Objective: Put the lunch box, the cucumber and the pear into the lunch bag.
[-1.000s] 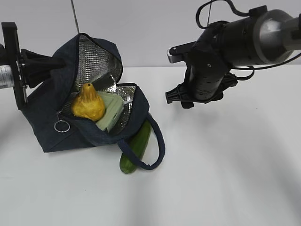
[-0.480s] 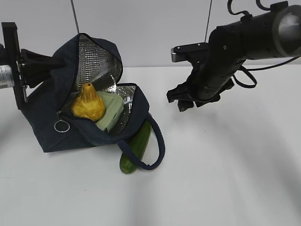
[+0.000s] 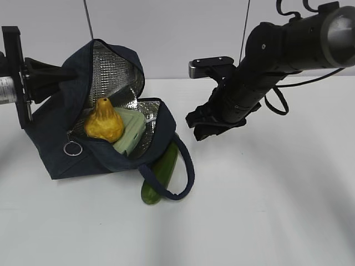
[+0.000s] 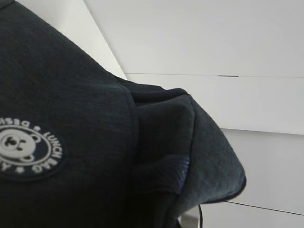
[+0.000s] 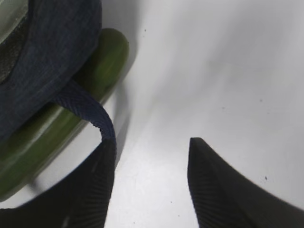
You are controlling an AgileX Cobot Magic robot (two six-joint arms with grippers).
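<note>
The navy lunch bag [image 3: 61, 138] stands open on the white table, its silver lining showing. My left gripper [image 3: 71, 72] is shut on the bag's upper rear fabric and holds the flap up; in the left wrist view the bag's cloth [image 4: 71, 118] hides the fingers. The yellow pear [image 3: 104, 122] rests inside on the sage-lidded lunch box [image 3: 130, 133]. The cucumber [image 3: 161, 172] lies on the table against the bag's right side, under the handle loop [image 3: 188, 172]. My right gripper [image 3: 199, 124] hovers open just right of the bag. In its wrist view the gripper [image 5: 152, 142] holds nothing, with the cucumber [image 5: 99, 66] to its left.
The bag's strap [image 5: 90, 114] crosses the cucumber and passes behind my right gripper's left finger in the wrist view. White tabletop [image 3: 266, 199] extends to the right and front. A pale wall stands behind, with thin cables hanging.
My right arm has swung left and lower toward the bag and cucumber, its wrist turning. The left gripper, bag, pear and lunch box have not moved.
</note>
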